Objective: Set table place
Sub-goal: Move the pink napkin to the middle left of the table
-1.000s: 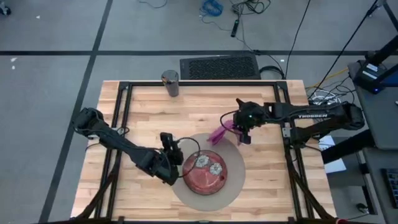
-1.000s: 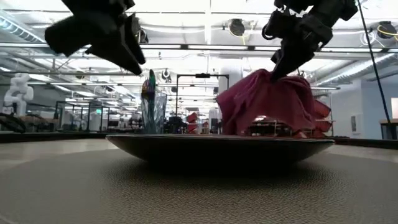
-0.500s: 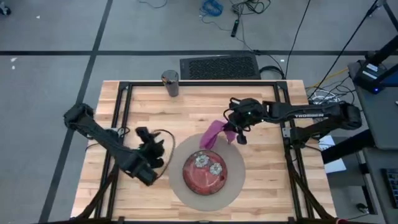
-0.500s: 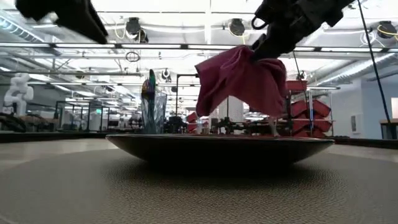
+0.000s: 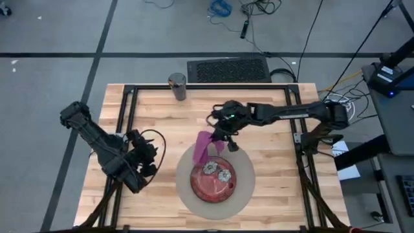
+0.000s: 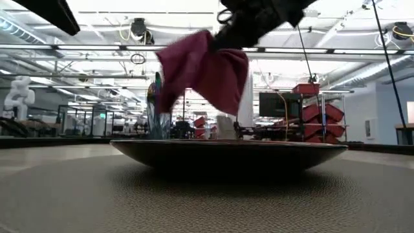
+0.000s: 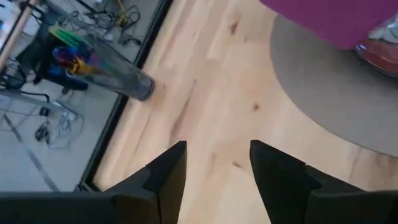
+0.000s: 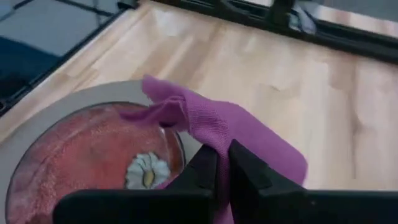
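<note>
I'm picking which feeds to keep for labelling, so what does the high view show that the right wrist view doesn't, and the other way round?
Only the high view shows the left gripper waiting open over the table beside the round mat, the cup at the far edge, and the keyboard beyond it. Only the right wrist view shows the right gripper shut on the magenta cloth close up, with the folds of the cloth. Both show the cloth hanging over the far side of the red plate with its daisy pattern, the mat and the wood planks.
</note>
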